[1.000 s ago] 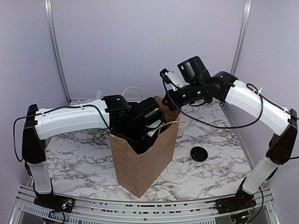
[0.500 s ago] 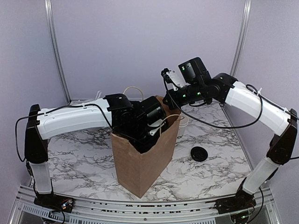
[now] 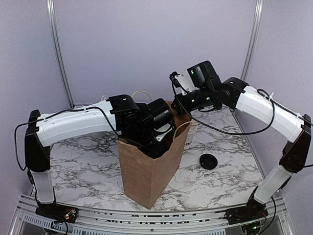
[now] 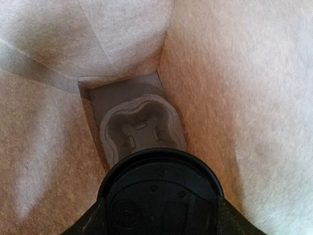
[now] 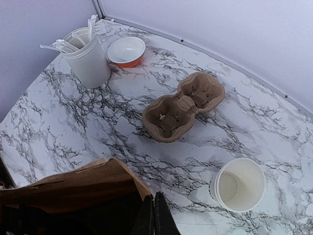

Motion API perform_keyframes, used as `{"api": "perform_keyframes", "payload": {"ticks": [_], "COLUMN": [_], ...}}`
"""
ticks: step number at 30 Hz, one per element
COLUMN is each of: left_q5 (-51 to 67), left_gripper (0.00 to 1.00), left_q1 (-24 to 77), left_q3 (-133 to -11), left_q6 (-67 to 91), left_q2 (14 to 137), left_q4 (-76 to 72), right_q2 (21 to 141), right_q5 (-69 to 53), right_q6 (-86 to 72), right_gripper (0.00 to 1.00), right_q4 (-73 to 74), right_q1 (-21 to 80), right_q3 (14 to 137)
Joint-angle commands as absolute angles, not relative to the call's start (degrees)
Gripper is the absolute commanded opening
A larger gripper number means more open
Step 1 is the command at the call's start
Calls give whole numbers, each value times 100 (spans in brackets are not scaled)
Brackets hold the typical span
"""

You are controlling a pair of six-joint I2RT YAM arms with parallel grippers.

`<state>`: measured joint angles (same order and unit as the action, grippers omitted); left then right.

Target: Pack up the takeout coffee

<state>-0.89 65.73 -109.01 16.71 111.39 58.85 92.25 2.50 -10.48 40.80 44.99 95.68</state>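
Takeout coffee [image 4: 159, 188] held by left end effector [image 4: 160, 226] inside paper bag [image 3: 152, 171].

From above, the bag [image 3: 151, 171] hides the left gripper's fingers inside it. In the left wrist view only the black lid [image 4: 161, 171] of the coffee [image 4: 159, 196] shows. The cup under it and its letters are hidden, and the bottom edge cuts the lid. The lid covers the near end of the tray [image 4: 139, 127] on the bag's floor. Just the tips of the right gripper [image 5: 155, 215] show. The sticks in the holder [image 5: 90, 61] at the table [image 5: 274, 117] corner are too small to name.
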Motion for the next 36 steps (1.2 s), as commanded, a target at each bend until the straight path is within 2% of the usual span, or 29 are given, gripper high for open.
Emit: {"api": "perform_keyframes", "payload": {"ticks": [1, 19, 30, 36], "left_q5": [10, 110, 13, 50], "left_gripper": [50, 49, 55, 47], "left_q1": [6645, 6645, 6645, 6645], "left_q3": [-10950, -10492, -10546, -10749], "left_q6": [1672, 1510, 1564, 1545], "left_q2": [10957, 11297, 11180, 11132], "left_q4": [6370, 6261, 6231, 6227], "right_q2": [9176, 9150, 9158, 9168], "right_q5": [557, 676, 737, 809], "right_q6": [-1046, -995, -1009, -1003], "right_gripper": [0, 0, 0, 0], "right_q4": [4055, 3986, 3955, 3984], "right_q1": [4456, 4591, 4655, 4661], "right_q3": [9559, 9577, 9530, 9525]}}
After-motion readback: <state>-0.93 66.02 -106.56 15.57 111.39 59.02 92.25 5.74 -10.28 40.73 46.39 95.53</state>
